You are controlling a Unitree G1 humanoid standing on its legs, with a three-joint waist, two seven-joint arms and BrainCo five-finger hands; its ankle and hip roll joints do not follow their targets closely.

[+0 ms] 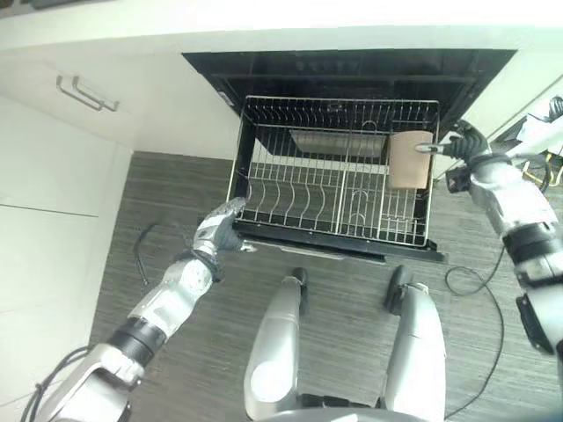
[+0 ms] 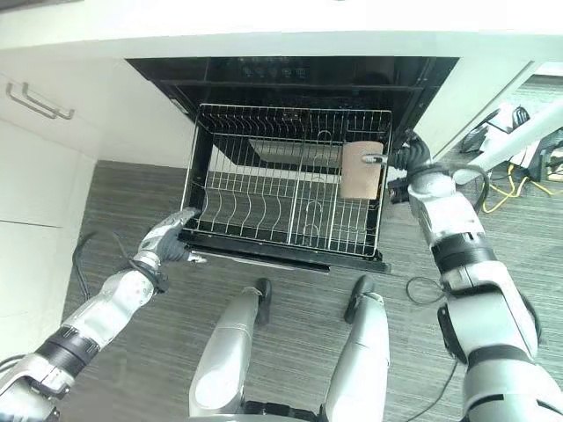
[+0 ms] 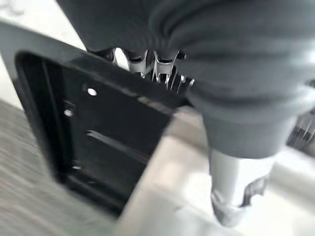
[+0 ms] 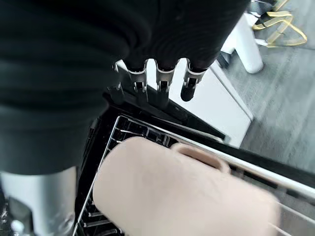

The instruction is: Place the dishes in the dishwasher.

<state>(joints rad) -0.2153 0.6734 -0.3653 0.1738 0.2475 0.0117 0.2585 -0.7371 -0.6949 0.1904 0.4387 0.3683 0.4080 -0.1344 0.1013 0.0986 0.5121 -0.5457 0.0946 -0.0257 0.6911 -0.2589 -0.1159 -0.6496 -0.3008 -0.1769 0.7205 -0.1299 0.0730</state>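
Mug, beige ceramic with loop handle [image 1: 410, 159]: it sits in the pulled-out wire dishwasher rack [image 1: 299, 198], your right hand open beside it. Left hand [image 1: 220, 227] at rack's front corner, grip indiscernible.

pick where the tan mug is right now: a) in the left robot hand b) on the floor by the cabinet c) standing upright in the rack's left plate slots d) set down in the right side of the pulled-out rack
d: the tan mug is set down in the right side of the pulled-out wire rack, while the left robot hand sits at the rack's front left corner.
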